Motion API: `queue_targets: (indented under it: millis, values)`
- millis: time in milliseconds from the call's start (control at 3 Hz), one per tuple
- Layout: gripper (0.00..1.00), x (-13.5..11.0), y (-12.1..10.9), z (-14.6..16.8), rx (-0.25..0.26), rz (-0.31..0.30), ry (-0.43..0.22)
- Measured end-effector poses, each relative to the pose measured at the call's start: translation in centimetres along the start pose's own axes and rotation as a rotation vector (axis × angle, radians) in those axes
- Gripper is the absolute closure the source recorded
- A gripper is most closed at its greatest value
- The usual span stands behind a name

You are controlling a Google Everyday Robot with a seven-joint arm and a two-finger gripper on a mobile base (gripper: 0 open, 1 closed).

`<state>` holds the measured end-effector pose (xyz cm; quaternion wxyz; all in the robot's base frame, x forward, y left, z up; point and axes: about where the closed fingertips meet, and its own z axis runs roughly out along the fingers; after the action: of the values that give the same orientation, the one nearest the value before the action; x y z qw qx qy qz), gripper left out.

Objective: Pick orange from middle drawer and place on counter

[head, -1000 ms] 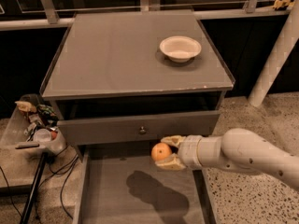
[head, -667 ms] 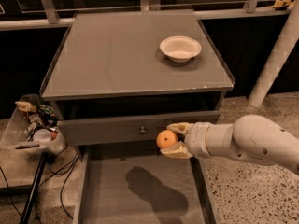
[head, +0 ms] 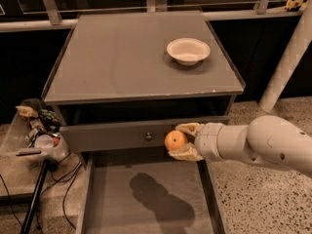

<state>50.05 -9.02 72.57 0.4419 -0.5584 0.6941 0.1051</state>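
Tool (head: 181,141) pinched orange (head: 175,140) between both fingers. Drawer (head: 146,199) open below tool, knobbed front (head: 117,136) just left, worktop (head: 122,57) above and beyond. Risk: rising too close, orange could have clipped worktop lip, slipped, fallen into drawer. Bowl (head: 188,50) beyond tool, well clear.

1. The gripper (head: 179,141) sits near 5 o'clock in the view. Its fingers (head: 187,128) are pale yellow and look soft.
2. The wrist (head: 212,141) is a short white tube.
3. The arm (head: 273,143) is fat, round and white, with small dark dots like screw holes.
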Motion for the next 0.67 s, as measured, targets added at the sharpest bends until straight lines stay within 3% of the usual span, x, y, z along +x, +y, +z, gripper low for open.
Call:
queue_targets:
  millis: [667]
  values:
    - [1.0, -8.2, -3.6, -7.9, 0.132, -0.165, -0.058]
